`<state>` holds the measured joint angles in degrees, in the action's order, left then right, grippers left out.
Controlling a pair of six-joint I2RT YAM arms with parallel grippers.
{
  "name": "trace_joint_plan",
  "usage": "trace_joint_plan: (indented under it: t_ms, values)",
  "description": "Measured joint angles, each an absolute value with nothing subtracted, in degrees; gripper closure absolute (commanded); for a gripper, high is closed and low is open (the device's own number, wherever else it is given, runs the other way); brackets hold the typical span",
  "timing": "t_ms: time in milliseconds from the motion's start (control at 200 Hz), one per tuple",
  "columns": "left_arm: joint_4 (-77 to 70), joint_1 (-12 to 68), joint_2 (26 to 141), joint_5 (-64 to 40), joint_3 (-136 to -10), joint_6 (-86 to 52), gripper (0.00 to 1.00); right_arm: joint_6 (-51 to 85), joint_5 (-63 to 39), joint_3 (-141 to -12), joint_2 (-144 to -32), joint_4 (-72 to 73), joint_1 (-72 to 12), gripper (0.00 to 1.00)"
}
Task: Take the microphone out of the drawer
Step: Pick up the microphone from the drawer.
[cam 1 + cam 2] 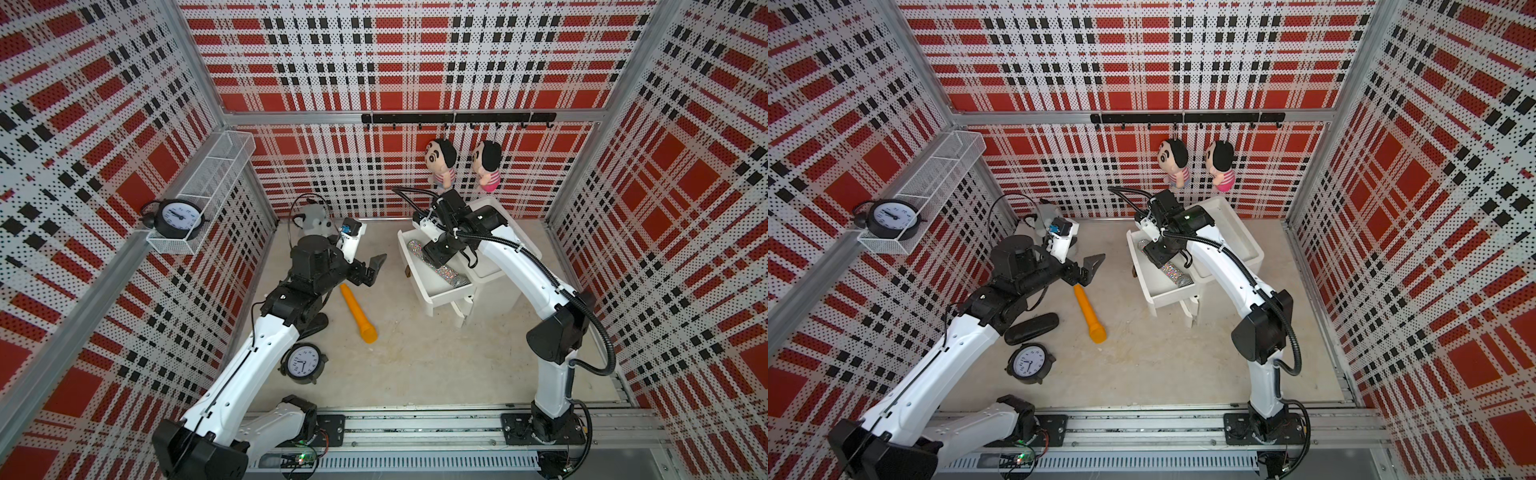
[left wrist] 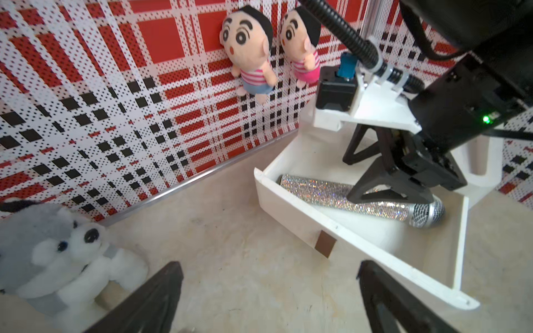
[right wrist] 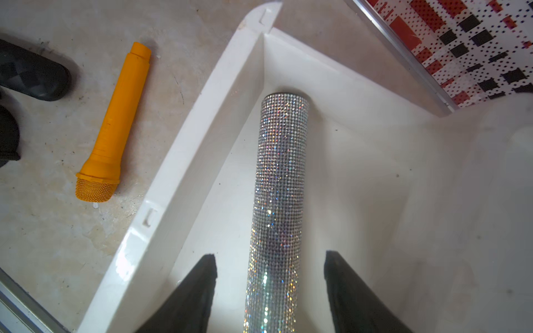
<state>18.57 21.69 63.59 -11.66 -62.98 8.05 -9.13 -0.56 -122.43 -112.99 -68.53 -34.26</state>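
Note:
The microphone point(image 3: 278, 187), covered in silver glitter, lies flat in the open white drawer point(image 3: 202, 129). It also shows as the microphone point(image 2: 340, 196) with its mesh head at the drawer's side wall. In both top views my right arm hides its middle. My right gripper point(image 3: 270, 255) is still above the microphone, lined up over the handle. Its jaws are open, wider than the handle. My left gripper point(image 2: 269, 263) hangs wide open and holding nothing over the bare floor in front of the drawer point(image 1: 446, 297).
An orange toy microphone point(image 1: 357, 309) lies on the floor left of the drawer. Near my left arm are a black case point(image 1: 1032, 328), a clock point(image 1: 302, 363) and a plush husky point(image 2: 52, 250). The white cabinet point(image 1: 511, 245) stands behind the drawer, under two hanging dolls point(image 1: 441, 160).

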Motion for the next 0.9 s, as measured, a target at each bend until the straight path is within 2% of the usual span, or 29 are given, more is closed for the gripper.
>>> trace_joint_plan:
  t_ms: [150,486,651,762,902]
  values:
    - [25.5,23.0,67.7,-8.9,-66.8,6.7,0.02,-9.6,-0.4,-122.4,-114.1,-69.3,-34.5,0.32]
    - [44.3,23.3,76.1,-6.4,-75.9,-8.0,0.02,-10.8,-0.2,-122.4,-114.4,-69.8,-34.7,0.3]
    - [51.5,23.0,78.8,-0.9,-79.2,-14.7,0.02,-11.2,0.0,-123.2,-115.7,-70.1,-35.0,0.29]
    - [52.8,20.9,79.0,-1.0,-79.3,-17.9,0.02,-11.4,0.8,-123.7,-116.7,-70.1,-35.5,0.29]
    - [51.2,14.2,78.3,-5.6,-76.3,-21.1,0.02,-11.3,2.3,-124.2,-117.6,-70.3,-36.0,0.28]
